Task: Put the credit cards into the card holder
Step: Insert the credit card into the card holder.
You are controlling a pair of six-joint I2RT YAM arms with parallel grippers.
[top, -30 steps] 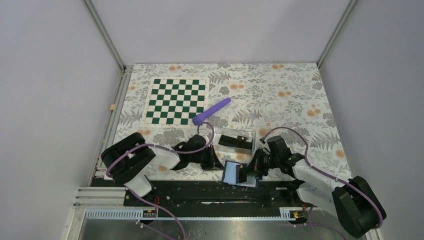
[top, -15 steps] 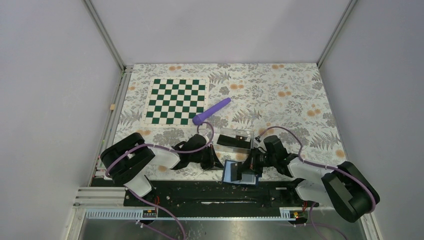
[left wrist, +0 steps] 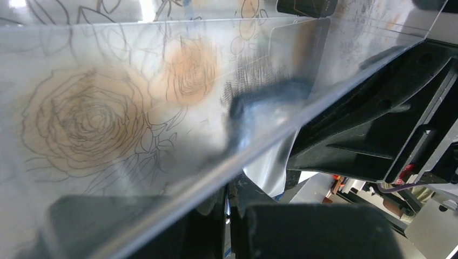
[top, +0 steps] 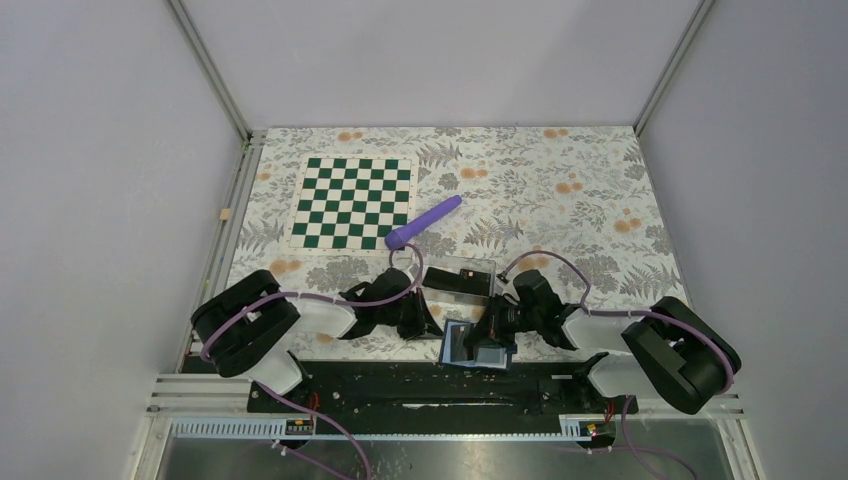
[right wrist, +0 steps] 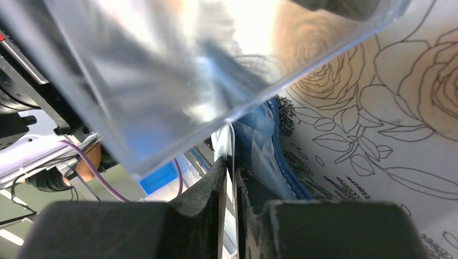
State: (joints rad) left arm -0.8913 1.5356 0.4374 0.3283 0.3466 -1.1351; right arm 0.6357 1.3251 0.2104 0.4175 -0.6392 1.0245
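Note:
The navy card holder lies open near the table's front edge, pale blue inside. My left gripper is shut on its left flap; the left wrist view shows the thin blue edge pinched in the gripper and a pale flap beyond. From the right, my right gripper is just opening on a thin credit card held edge-on beside the holder's pockets. Another dark credit card lies in the clear tray just behind.
The clear tray's wall fills the upper part of both wrist views. A green chessboard mat and a purple cylinder lie farther back. The black base rail runs just in front of the holder.
My right arm has swung left, carrying its card over to the card holder. The clear tray has shifted a little left. The left gripper has held its place.

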